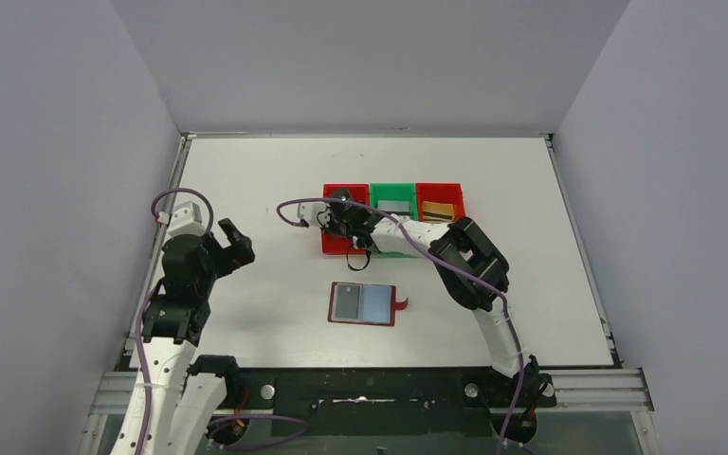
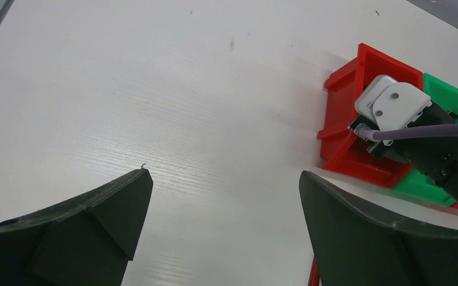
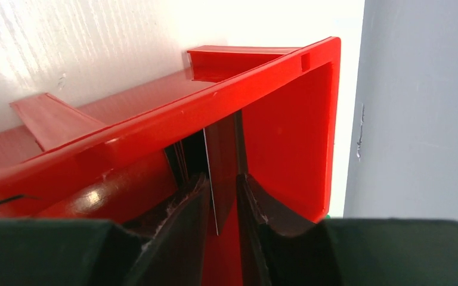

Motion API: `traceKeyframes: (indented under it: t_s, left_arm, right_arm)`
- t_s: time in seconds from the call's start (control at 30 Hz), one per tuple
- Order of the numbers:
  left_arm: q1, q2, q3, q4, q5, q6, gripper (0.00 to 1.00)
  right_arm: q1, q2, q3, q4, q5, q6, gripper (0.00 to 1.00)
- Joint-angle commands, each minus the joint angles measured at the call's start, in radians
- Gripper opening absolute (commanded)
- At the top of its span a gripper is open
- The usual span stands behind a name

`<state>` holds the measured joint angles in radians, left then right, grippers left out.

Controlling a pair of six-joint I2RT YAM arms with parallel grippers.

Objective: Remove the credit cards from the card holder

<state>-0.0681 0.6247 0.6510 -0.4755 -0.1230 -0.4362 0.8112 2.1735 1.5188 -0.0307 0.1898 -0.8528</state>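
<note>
The card holder [image 1: 362, 303] lies open and flat on the table in front of the bins, showing its bluish sleeves and red clasp tab. My right gripper [image 1: 341, 204] reaches down into the left red bin [image 1: 327, 220]. In the right wrist view a dark credit card [image 3: 223, 155] stands on edge between its fingers, inside the bin wall [image 3: 286, 131]. The right gripper [image 3: 222, 179] has its jaws slightly apart, wider than the card is thick. My left gripper [image 1: 232, 242] hovers at the left, wide open [image 2: 223, 176] and empty.
A green bin [image 1: 393, 194] holds a silver-grey card [image 1: 393, 205]. The right red bin [image 1: 458, 201] holds a gold-tan card [image 1: 438, 210]. The three bins stand side by side mid-table. The right arm's purple cable loops beside the left bin.
</note>
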Motion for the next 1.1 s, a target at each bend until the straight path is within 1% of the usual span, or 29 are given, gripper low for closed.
traceKeyframes:
  t_s: [0.0, 0.17, 0.4, 0.53, 0.7, 0.8, 0.9, 0.97, 1.0, 1.07]
  left_arm:
    - [0.008, -0.005, 0.010, 0.032, 0.015, 0.002, 0.97]
    - [0.008, -0.003, 0.010, 0.035, 0.021, 0.003, 0.97]
    - [0.008, 0.002, -0.013, 0.036, 0.026, 0.004, 0.97]
    - [0.009, 0.006, -0.013, 0.036, 0.026, 0.004, 0.97]
    - [0.008, 0.011, -0.013, 0.037, 0.028, 0.004, 0.97]
    - [0.008, 0.016, -0.012, 0.036, 0.030, 0.003, 0.97]
    - [0.010, 0.019, -0.012, 0.037, 0.035, 0.003, 0.97]
    - [0.011, 0.022, -0.011, 0.037, 0.038, 0.004, 0.97]
    - [0.011, 0.023, -0.011, 0.037, 0.037, 0.004, 0.97]
    - [0.012, 0.027, -0.011, 0.037, 0.039, 0.003, 0.97]
  right_arm:
    - [-0.006, -0.007, 0.041, -0.006, -0.013, 0.007, 0.26]
    - [-0.009, -0.019, 0.037, -0.014, -0.012, 0.020, 0.36]
    - [-0.011, -0.043, 0.026, 0.011, -0.011, 0.051, 0.41]
    - [-0.010, -0.064, 0.019, 0.039, 0.007, 0.087, 0.42]
    - [-0.005, -0.159, -0.031, 0.111, -0.012, 0.180, 0.46]
    - [0.011, -0.237, -0.071, 0.147, 0.024, 0.243, 0.47]
    - [0.035, -0.336, -0.154, 0.254, 0.177, 0.318, 0.52]
    - [0.049, -0.407, -0.222, 0.306, 0.285, 0.404, 0.59]
    - [0.055, -0.446, -0.250, 0.299, 0.338, 0.479, 0.62]
    - [0.064, -0.509, -0.279, 0.205, 0.398, 0.729, 0.63]
